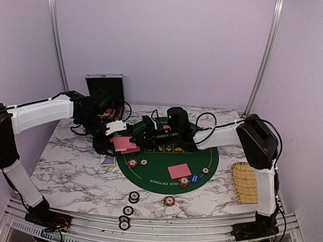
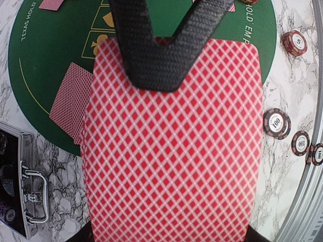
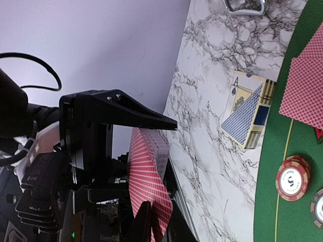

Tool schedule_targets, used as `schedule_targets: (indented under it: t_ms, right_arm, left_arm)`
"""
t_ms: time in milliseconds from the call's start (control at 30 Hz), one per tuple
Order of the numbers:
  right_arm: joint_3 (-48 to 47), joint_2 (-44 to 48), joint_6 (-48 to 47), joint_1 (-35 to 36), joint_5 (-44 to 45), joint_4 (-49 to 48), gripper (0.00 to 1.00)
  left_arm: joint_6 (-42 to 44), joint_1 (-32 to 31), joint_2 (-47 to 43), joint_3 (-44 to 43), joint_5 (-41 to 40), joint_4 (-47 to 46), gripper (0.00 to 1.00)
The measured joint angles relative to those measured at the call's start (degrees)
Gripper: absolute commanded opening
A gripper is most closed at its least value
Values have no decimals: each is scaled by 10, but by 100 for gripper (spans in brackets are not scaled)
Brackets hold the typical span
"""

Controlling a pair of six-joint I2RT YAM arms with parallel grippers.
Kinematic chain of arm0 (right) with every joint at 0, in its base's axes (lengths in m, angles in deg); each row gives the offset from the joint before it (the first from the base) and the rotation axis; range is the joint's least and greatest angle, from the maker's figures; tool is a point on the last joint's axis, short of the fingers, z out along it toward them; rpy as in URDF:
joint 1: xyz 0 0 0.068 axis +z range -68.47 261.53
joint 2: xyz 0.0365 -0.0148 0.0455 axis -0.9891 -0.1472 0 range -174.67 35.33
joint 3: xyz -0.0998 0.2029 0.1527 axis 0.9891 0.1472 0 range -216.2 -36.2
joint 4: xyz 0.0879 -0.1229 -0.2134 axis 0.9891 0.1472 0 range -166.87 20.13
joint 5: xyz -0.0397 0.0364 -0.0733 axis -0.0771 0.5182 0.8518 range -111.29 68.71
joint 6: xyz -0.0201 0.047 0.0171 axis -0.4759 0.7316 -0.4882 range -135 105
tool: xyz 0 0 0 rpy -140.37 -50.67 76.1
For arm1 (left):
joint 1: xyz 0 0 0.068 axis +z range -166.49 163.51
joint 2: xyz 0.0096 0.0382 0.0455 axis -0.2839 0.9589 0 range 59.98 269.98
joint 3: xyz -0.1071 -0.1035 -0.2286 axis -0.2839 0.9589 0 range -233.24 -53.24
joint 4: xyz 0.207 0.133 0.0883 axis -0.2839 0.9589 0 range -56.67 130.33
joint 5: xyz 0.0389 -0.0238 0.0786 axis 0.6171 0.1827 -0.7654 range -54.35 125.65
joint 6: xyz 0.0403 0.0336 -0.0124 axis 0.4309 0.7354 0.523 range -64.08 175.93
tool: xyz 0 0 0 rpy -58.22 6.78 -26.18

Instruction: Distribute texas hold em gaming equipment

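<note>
Dealing cards looks like the step now. The left gripper [image 1: 118, 136] pinches the stack of cards [image 2: 171, 161] over the green mat's [image 1: 164, 172] left edge. The right gripper [image 1: 150, 132] is at the stack; I cannot tell if it grips. Next it should pull one card off.

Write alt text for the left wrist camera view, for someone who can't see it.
The left gripper clamps a stack of red-backed cards that fills most of the frame. Below lie a green poker mat with loose cards, striped chips on the marble table, and a black case at lower left.
</note>
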Motion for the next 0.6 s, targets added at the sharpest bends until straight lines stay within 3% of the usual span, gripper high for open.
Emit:
schedule_targets:
  t_ms: [300, 600]
  right_arm:
    - [31, 22, 14, -20, -1, -17, 1]
    - [61, 60, -16, -78, -7, 11, 0]
  left_arm:
    - [2, 0, 0, 0, -5, 0, 0]
    - [2, 1, 0, 1, -9, 0, 0]
